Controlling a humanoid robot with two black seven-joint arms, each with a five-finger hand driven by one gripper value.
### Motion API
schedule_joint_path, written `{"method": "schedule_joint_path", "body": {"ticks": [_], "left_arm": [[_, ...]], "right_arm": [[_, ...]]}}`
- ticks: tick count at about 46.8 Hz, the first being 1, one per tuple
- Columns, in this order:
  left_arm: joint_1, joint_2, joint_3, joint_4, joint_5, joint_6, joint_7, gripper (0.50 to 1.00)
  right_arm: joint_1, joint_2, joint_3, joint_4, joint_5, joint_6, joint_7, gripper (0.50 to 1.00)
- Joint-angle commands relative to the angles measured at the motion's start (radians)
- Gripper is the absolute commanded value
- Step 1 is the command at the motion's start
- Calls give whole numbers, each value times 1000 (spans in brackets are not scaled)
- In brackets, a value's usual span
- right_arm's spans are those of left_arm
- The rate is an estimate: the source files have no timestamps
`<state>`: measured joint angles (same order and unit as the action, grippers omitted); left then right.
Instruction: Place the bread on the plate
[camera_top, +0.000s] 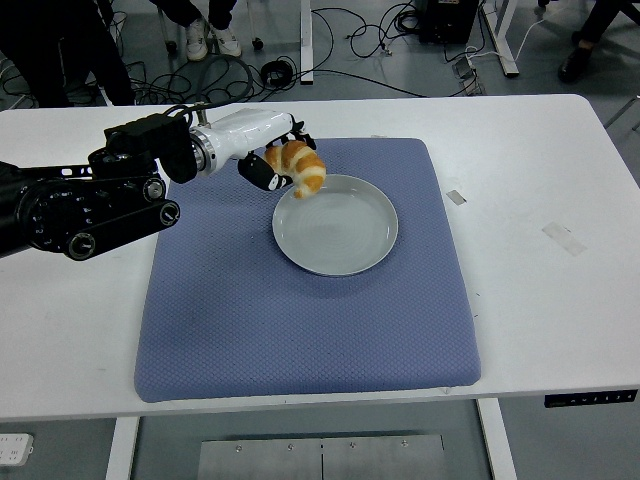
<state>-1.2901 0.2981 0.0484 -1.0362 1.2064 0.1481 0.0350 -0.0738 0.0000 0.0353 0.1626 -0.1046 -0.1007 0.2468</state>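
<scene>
My left hand (268, 150) is clamped on the bread (298, 167), held above the plate (336, 225) rim at its 10 o'clock. Plate centre lies toward 4 o'clock from the bread; long axis points roughly that way. Nothing in between on the mat (300, 320). Right hand isn't visible.

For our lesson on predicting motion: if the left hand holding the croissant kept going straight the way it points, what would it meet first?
Probably the grey plate: the left hand points right, its croissant already over the plate's rim. Height above it is unclear.
</scene>
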Motion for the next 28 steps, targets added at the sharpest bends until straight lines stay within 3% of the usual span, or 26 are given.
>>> {"method": "schedule_joint_path", "body": {"ticks": [1,28], "left_arm": [[6,-28,-1,-1,24,1,2,604],[40,-73,7,-2,50,2,6,608]], "right_arm": [[0,0,0,0,0,-1,0,1000],[0,0,0,0,0,1,0,1000]]}}
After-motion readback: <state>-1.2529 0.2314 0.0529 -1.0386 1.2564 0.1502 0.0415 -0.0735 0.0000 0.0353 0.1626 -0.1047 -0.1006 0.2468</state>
